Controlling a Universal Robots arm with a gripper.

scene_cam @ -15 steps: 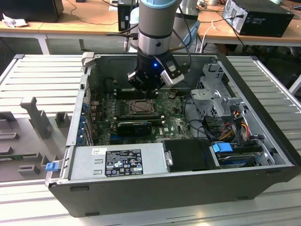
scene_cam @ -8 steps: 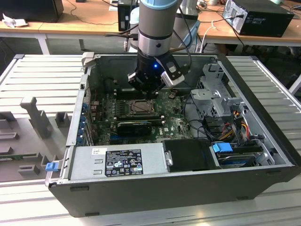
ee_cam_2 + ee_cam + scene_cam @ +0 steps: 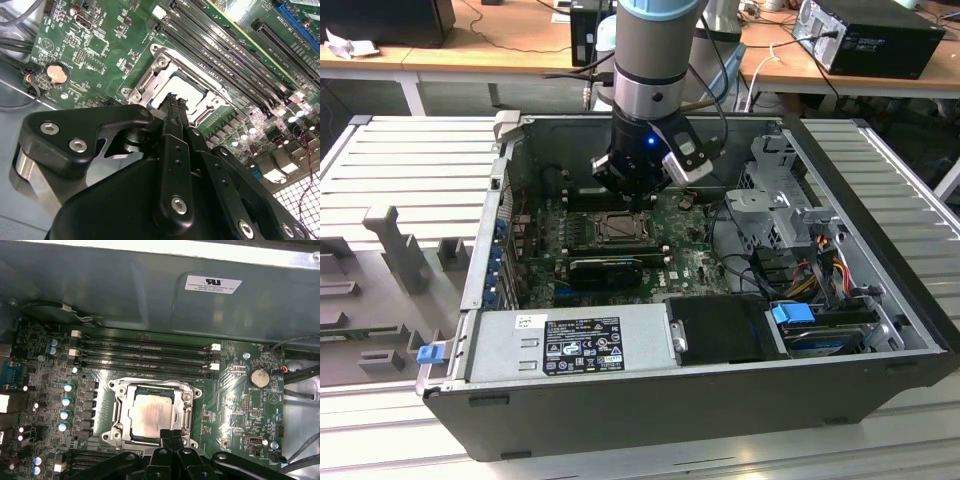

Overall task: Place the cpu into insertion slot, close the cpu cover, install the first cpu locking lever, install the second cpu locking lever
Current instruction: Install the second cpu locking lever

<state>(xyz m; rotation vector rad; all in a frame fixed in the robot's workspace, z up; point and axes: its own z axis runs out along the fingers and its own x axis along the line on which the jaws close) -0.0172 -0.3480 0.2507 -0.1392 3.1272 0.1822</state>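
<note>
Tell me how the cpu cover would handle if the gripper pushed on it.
The cpu cover looks like thin metal framing, so probably stiff yet light. It lies flat over the cpu, so a downward push would likely barely move it. Its smooth shiny surface may let the gripper, fingers together at its edge, slip.

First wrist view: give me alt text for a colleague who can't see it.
The cpu sits in the insertion slot with the cpu cover closed around it, and the shut end effector is at the cover's near edge. Green motherboard surrounds it.

Ribbed grey metal table [image 3: 410,160], open computer case [image 3: 720,400] and grey fixtures [image 3: 395,245] upon it.
</note>
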